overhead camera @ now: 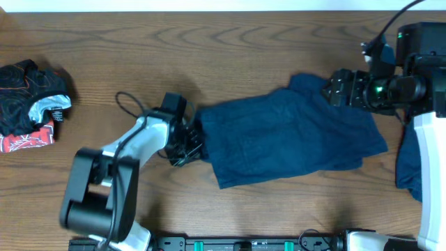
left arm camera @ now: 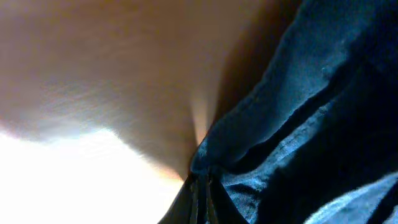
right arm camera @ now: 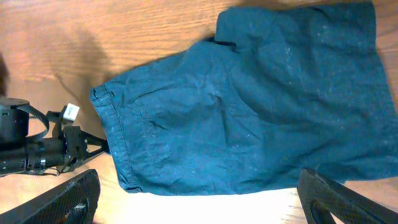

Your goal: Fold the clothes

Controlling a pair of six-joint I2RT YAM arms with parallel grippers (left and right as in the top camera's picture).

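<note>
We have the navy shorts (overhead camera: 293, 136) lying spread across the middle and right of the overhead frame, flat on the wooden table (overhead camera: 244, 42). Their waistband (right arm camera: 111, 140) points to the frame's left and the two legs run out to the right. The left gripper (overhead camera: 194, 144) is clenched on the waistband edge. Its wrist view shows a blue hem drawn right into the closed fingertips at the bottom of the frame. The right gripper (overhead camera: 333, 89) is released, jaws wide apart, hovering at the upper right of the overhead frame just by the stacked legs' corner. From its own camera we see nothing between the fingers.

We judge the task barely begun. The shorts are smoothed out and folded in half lengthwise, one leg over the other, so this looks like the straightening that comes after the first fold. A second blue piece (overhead camera: 410, 166) lies at the right edge, partly hidden by the right arm, and we cannot tell its shape. A crumpled heap of black-and-red garments (overhead camera: 31, 104) sits well apart at the far left. Most of the folding remains to be done.
</note>
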